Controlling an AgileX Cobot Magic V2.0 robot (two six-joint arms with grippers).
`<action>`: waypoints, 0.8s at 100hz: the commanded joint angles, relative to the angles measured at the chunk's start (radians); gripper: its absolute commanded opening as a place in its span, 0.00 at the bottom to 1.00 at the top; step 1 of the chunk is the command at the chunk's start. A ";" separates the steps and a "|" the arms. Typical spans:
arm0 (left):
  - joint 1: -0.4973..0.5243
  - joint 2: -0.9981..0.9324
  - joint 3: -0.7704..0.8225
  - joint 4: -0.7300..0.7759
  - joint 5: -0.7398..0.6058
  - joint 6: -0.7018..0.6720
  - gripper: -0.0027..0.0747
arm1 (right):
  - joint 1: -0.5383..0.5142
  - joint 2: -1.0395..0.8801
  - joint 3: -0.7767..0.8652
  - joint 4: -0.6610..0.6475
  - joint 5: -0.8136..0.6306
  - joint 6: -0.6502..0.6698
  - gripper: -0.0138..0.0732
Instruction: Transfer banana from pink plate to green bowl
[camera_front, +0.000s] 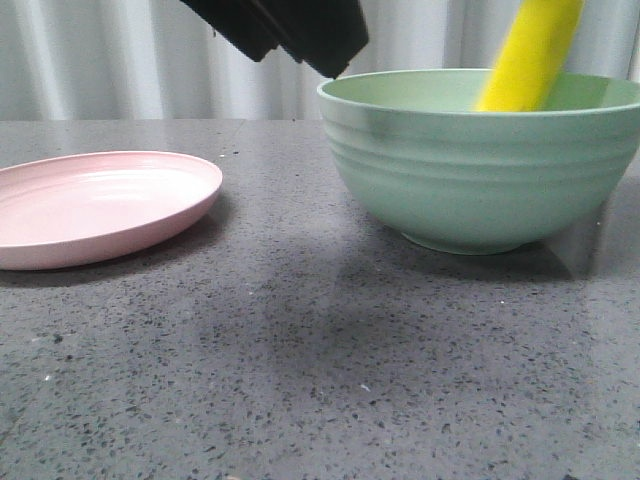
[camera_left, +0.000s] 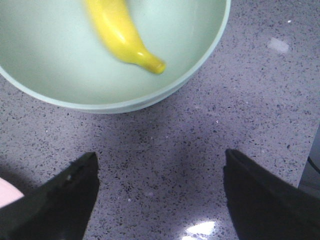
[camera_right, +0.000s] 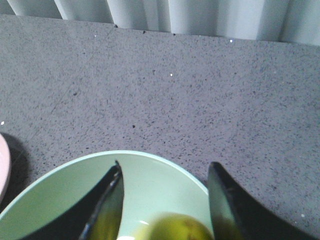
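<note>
The yellow banana (camera_front: 530, 55) stands steeply in the green bowl (camera_front: 480, 170), its top above the rim, and it is blurred. In the left wrist view the banana (camera_left: 120, 32) lies inside the bowl (camera_left: 50, 65). My right gripper (camera_right: 165, 165) is open above the bowl (camera_right: 160, 185); the banana's blurred end (camera_right: 180, 227) shows between its fingers, close up to the right-hand one. My left gripper (camera_left: 161, 153) is open and empty over the table beside the bowl; it is the dark shape (camera_front: 290, 30) at the top of the front view. The pink plate (camera_front: 100, 205) is empty at the left.
The speckled grey table (camera_front: 300, 350) stretches between plate and bowl and toward the front. A pale pleated curtain (camera_front: 120, 60) closes off the back. The plate's edge shows in the left wrist view (camera_left: 6, 192) and in the right wrist view (camera_right: 2, 165).
</note>
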 joint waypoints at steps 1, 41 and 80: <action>-0.006 -0.035 -0.027 -0.019 -0.050 -0.008 0.65 | -0.006 -0.025 -0.033 -0.004 -0.073 -0.007 0.52; -0.006 -0.035 -0.027 -0.011 -0.058 -0.008 0.64 | -0.006 -0.063 -0.033 -0.049 -0.063 -0.007 0.52; -0.006 -0.035 -0.027 -0.009 -0.027 -0.044 0.01 | -0.006 -0.246 -0.015 -0.103 0.195 -0.007 0.08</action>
